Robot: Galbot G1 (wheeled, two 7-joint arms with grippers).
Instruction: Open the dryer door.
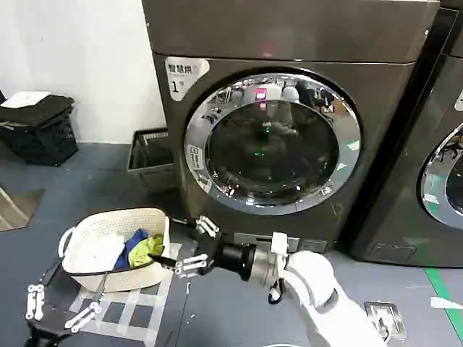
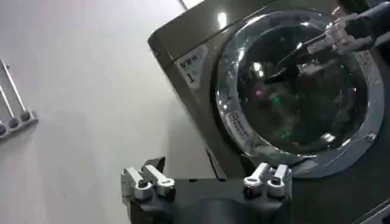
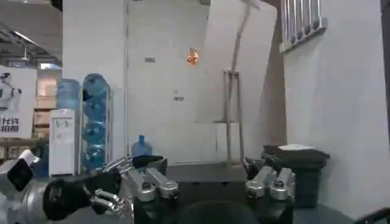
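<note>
Grey floor fronts the dark grey-brown metal dryer (image 1: 289,144); its chrome-rimmed round glass dryer door (image 1: 271,141) is closed, untouched. Right gripper (image 1: 189,249) open, low left of door. Left gripper (image 1: 61,311) open, parked farther left. Task not started.

Dryer (image 1: 217,116): dark grey-brown sheet metal, smooth, satin sheen. Dryer door (image 1: 272,141): mirror-bright chrome rim, dark glossy glass. Laundry basket (image 1: 92,230): cream perforated plastic, matt, holding soft cloth. Floor (image 1: 87,188): grey, matt. Right gripper (image 1: 189,249): black body, pale metal-looking fingers. Wall (image 1: 79,58): white, smooth.
</note>
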